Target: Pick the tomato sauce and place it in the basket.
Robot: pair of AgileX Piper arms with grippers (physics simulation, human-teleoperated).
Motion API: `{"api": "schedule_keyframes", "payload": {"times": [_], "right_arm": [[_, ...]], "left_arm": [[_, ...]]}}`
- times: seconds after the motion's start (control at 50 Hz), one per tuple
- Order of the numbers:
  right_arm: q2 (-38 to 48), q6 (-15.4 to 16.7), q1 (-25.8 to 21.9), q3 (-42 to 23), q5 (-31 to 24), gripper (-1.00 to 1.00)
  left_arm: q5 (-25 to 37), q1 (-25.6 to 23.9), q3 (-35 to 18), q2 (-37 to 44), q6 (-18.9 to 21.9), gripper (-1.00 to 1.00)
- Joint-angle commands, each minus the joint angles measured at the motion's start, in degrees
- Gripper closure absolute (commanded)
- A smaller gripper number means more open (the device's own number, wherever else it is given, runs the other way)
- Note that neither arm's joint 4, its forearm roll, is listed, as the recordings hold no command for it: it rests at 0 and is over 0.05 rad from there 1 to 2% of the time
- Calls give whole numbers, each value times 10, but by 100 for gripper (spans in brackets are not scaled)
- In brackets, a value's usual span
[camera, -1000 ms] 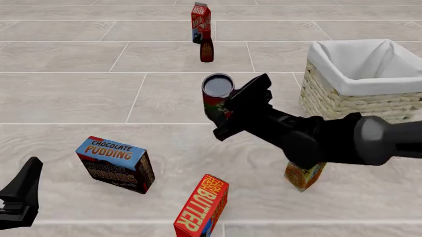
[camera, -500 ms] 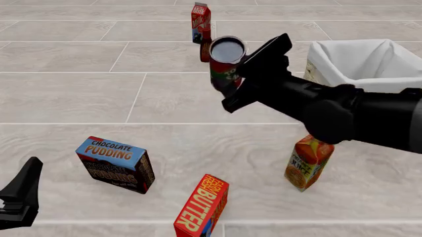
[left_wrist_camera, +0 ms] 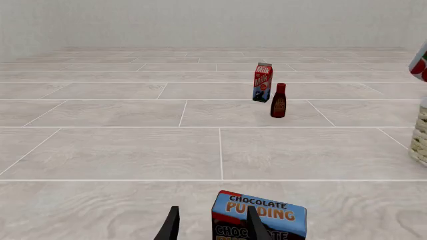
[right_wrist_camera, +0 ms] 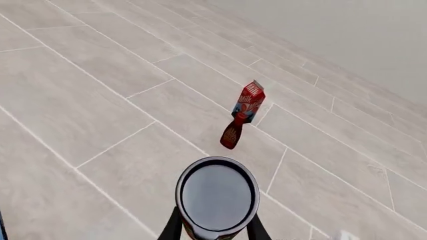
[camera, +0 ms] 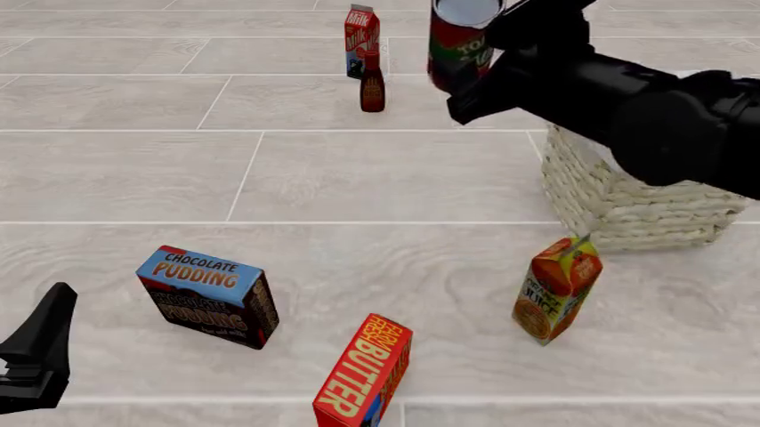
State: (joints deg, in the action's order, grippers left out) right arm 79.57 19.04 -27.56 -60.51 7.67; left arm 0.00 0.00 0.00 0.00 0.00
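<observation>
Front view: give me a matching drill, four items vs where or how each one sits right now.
Items:
1. tomato sauce
2. chocolate pudding box
3. orange juice carton
4. brown bottle

States:
A. on the table just in front of the red milk carton
B. on the table near the front corner of the basket
C. lifted off the table, clamped in the right gripper
D. on the table nearest the idle left gripper

Pairs: 1-C, 2-D, 3-B, 4-A
</observation>
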Motion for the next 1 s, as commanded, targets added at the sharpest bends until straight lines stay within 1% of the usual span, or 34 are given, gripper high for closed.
{"api": "schedule_keyframes", "payload": {"times": [0.02,0.18,0.3,0.44,0.5,0.54,0.72,1.0], "right_arm": [[-20,-5,43,-36,-32,100],[-29,-5,76,-58,-55,100],[-49,-8,118,-71,-77,100],[-61,-13,145,-78,-90,100],[-66,-7,152,-76,-89,100],[-71,-13,167,-79,-95,100],[-82,-18,208,-82,-105,100],[-102,-20,250,-58,-104,100]], "left_arm": [[0,0,0,0,0,-100],[0,0,0,0,0,-100],[0,0,0,0,0,-100],[0,0,0,0,0,-100],[0,0,0,0,0,-100],[0,0,0,0,0,-100],[0,0,0,0,0,-100],[0,0,0,0,0,-100]]}}
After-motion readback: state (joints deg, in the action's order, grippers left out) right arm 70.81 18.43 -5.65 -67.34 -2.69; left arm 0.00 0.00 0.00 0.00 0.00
